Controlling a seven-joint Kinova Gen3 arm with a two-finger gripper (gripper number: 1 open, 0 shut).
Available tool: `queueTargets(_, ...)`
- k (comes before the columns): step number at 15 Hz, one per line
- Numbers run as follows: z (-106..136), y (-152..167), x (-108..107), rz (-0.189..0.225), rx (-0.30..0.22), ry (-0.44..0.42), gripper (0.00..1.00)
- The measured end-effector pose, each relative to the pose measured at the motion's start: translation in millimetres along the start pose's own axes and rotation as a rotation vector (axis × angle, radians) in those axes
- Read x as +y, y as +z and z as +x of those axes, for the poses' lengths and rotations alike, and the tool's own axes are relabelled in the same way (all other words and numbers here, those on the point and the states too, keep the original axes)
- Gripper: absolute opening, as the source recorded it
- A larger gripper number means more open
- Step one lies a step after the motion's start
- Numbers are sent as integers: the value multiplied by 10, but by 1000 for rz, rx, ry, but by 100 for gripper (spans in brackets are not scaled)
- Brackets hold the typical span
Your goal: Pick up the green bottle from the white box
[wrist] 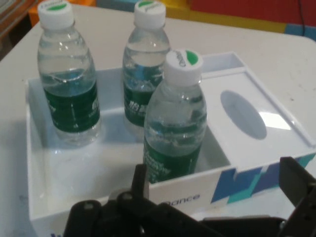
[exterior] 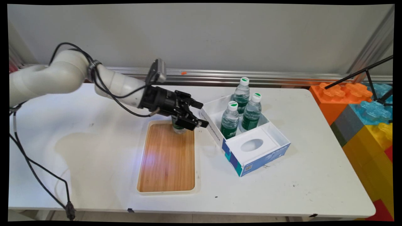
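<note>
My gripper (exterior: 202,114) hangs open over the far end of a wooden tray (exterior: 168,160), its fingers pointing right at a white and blue box (exterior: 216,133). A water bottle (exterior: 178,128) with a green label stands on the tray just under the hand, which hides its top. In the box stand three more green-labelled bottles (exterior: 230,119) (exterior: 252,111) (exterior: 242,94) beside a white insert (exterior: 252,145) with an oval hole. The hand view shows the gripper (wrist: 217,190) open with nothing between its fingers, facing the box wall (wrist: 182,197) and the nearest bottle (wrist: 175,123).
Large coloured toy blocks (exterior: 361,110) are stacked past the table's right end, with a black stand leg (exterior: 358,73) across them. Black cables (exterior: 37,169) hang from the arm over the table's left side. A metal rail (exterior: 251,77) runs along the wall.
</note>
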Motion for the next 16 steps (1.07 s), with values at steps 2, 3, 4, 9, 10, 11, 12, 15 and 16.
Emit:
queueTargets(2,-32,111,3,4,-4,6,100)
queueTargets(3,-49,187,2,5,-7,9,100)
queueTargets(4,-64,245,-1,7,-10,11,100)
queueTargets(9,-138,527,-24,19,-21,23,100)
queueTargets(10,-144,569,-27,21,-22,26,100)
queueTargets(11,-149,616,-30,23,-22,28,100)
queueTargets(12,-151,657,-32,25,-22,30,100)
queueTargets(15,-148,759,-38,29,-20,35,100)
queueTargets(16,-146,790,-40,31,-19,36,100)
